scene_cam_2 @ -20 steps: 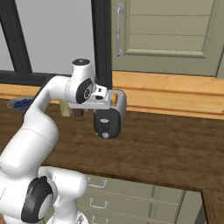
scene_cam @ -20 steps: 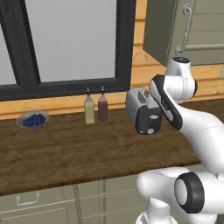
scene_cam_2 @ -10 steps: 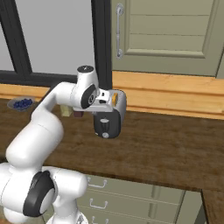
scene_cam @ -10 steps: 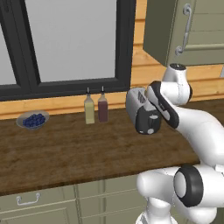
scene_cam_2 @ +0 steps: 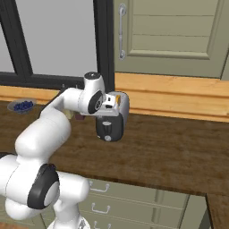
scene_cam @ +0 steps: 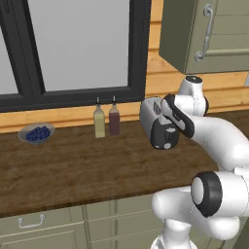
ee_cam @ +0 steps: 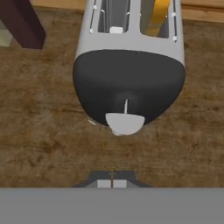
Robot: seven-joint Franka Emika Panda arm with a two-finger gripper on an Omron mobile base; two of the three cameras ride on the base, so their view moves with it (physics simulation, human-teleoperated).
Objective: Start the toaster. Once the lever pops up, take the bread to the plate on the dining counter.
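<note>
Now boxy silver toaster (ee_cam: pixel 129 61), wood-grain counter (ee_cam: pixel 39 127)

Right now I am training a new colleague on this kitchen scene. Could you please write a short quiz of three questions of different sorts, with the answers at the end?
1. True or false: the gripper is shut, with nothing between its fingertips.
2. Multiple choice: where does the bread sit? A) on a plate B) in a slot of the toaster C) in the bowl of blueberries
3. Short answer: what stands on the counter between the bowl of blueberries and the toaster?

Key: 1 true; 2 B; 3 two bottles, one pale and one dark, side by side.
</note>
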